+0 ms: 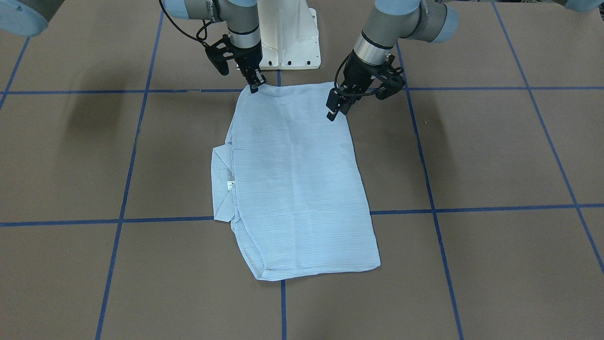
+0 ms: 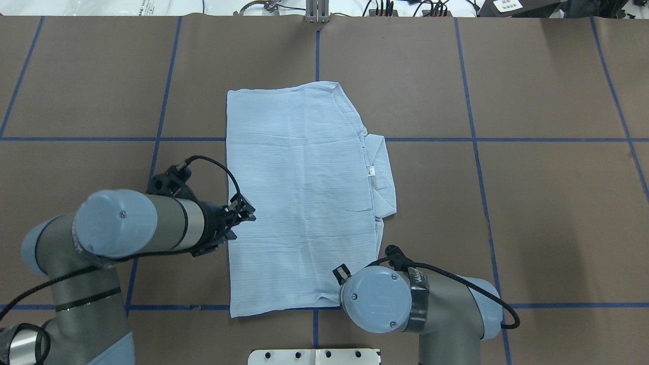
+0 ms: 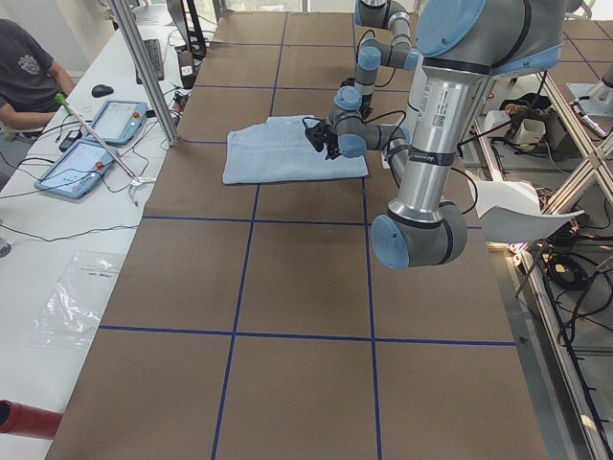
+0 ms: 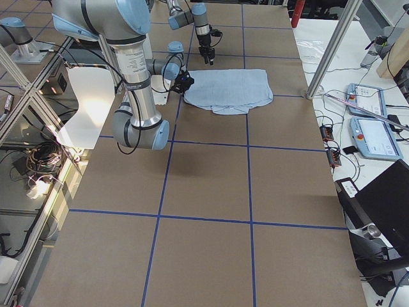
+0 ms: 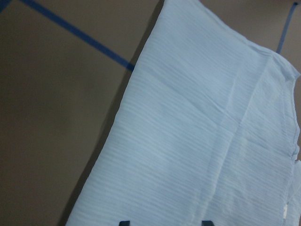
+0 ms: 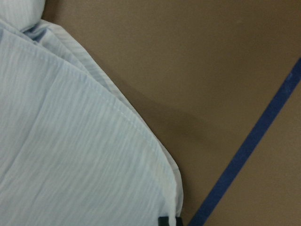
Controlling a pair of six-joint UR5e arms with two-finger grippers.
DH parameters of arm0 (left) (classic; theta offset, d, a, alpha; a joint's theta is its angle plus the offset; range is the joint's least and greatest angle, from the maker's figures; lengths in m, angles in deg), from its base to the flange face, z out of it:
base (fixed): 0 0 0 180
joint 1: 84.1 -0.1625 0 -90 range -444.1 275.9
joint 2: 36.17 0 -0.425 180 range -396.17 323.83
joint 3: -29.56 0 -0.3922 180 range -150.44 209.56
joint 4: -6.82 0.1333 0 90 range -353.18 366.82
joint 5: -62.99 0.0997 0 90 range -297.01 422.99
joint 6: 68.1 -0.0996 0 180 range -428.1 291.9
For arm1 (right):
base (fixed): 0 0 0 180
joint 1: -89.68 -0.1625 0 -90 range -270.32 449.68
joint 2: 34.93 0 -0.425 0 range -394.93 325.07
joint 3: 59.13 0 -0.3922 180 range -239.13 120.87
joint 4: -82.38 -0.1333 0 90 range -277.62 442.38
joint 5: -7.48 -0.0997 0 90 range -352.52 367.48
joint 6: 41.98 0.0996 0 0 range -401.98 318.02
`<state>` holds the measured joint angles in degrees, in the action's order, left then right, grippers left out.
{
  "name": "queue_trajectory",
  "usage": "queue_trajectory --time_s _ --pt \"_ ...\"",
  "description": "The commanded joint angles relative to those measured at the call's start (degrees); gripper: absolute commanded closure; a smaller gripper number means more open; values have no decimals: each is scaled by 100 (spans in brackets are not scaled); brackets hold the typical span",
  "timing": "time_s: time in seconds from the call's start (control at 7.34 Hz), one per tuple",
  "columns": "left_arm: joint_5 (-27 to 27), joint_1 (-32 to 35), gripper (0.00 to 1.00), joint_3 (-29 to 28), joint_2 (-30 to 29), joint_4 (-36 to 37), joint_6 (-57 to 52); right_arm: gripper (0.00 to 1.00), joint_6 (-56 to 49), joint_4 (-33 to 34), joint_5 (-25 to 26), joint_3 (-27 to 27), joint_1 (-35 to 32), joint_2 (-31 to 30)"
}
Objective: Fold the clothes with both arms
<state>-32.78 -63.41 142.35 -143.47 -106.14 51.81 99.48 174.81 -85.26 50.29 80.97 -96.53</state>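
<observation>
The light-blue striped shirt [image 1: 297, 179] lies flat on the brown table, folded into a long rectangle, with its collar [image 1: 222, 184] sticking out at one side. It also shows in the overhead view [image 2: 304, 192]. My left gripper [image 1: 336, 112] hovers open just over the shirt's long edge near the robot; its fingertips [image 5: 123, 222] stand wide apart over the cloth. My right gripper [image 1: 255, 86] is at the shirt's near corner, its tips [image 6: 169, 220] together on the hem. In the overhead view the right wrist hides that gripper; the left gripper [image 2: 246, 215] shows.
The table [image 1: 472, 259] is brown with a grid of blue tape lines. The white pedestal base [image 1: 288, 38] stands just behind the shirt. An operator [image 3: 24, 72] sits beside tablets [image 3: 96, 134] and metal posts along the far side.
</observation>
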Motion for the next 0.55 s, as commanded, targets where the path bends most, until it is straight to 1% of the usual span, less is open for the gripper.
queue_trajectory --time_s 0.0,0.14,0.41 --pt "225 -487 41 138 191 11 585 100 -21 3 -7 97 -34 -80" --pt "251 -713 37 138 270 2 777 100 -30 3 -7 97 -60 -88" --pt "234 -830 32 182 306 2 867 100 -30 3 -7 97 -52 -89"
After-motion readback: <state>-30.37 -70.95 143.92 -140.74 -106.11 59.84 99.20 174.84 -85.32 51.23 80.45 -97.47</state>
